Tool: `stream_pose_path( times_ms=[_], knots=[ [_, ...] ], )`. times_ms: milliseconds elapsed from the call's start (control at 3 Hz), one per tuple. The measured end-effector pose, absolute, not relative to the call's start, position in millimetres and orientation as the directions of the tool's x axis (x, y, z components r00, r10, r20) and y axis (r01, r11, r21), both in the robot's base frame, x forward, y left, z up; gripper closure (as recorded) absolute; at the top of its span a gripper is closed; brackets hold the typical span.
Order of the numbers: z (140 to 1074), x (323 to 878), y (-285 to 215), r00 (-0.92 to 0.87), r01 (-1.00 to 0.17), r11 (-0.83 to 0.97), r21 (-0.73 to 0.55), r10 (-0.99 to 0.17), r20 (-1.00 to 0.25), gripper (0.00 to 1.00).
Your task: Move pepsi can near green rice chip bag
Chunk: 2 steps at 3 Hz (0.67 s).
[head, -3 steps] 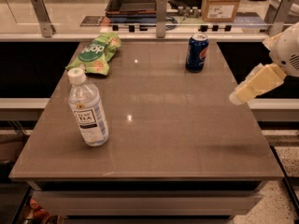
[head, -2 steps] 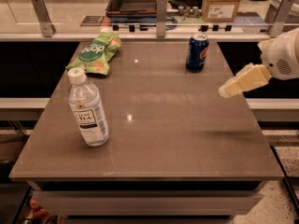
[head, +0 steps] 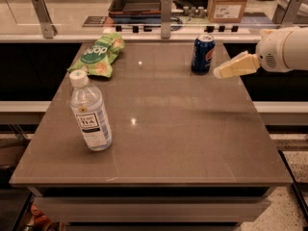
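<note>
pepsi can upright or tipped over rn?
Upright. The pepsi can stands on its base on the table's far side, silver top facing up. The gripper is close at its right; contact cannot be told.

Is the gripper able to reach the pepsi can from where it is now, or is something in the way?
Probably yes. The gripper hangs just to the right of the pepsi can, with nothing between them. The tea bottle and the green rice chip bag are far off, on the can's other side.

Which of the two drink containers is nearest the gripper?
The pepsi can, dark blue, standing at the back right, close beside the gripper. The clear tea bottle stands far off at the front left.
</note>
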<state>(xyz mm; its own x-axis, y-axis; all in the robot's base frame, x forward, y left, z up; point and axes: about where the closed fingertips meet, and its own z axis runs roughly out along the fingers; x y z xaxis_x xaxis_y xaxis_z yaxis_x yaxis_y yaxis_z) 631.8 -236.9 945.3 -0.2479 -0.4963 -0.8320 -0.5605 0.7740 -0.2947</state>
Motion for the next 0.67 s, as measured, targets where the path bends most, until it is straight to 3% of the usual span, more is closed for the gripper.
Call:
stream_pose_path(
  times_ms=[667],
  knots=[
    [938,697,-236,-0.16,-0.55,0.792,-0.265,-0.411,-0.897,0.0]
  ],
)
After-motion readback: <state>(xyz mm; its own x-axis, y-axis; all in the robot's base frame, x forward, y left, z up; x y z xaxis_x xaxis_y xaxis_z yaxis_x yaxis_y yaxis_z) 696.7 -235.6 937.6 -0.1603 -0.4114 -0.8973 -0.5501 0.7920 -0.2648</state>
